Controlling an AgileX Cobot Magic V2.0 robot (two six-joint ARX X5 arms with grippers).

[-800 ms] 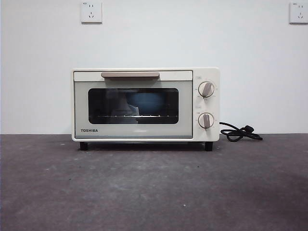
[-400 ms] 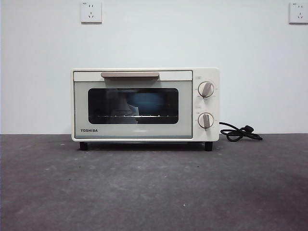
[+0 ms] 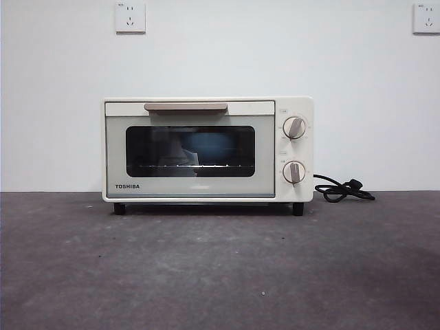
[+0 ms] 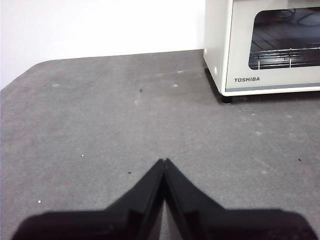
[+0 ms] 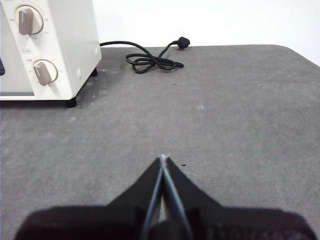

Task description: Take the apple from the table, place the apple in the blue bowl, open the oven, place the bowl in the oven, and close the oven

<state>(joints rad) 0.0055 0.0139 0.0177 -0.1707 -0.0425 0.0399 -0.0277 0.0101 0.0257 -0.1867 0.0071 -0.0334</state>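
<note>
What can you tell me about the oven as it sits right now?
The oven is a cream-white TOSHIBA toaster box standing upright on black feet at the back of the table, against the white wall. Its dark glass door is shut, with a beige bar handle across the top and two knobs stacked beside it. Through the glass a wire rack and something blue show. A black cord lies coiled beside it. Neither gripper touches it.

A plain white wall (image 3: 220, 62) fills the back of the scene, meeting the worktop (image 3: 220, 268) in a straight level line. Two white sockets sit high on the wall: one left (image 3: 130, 17) of centre, one (image 3: 426, 18) at the right edge. The worktop is dark grey, matte and mottled, with rounded far corners. Light is even and soft.
</note>
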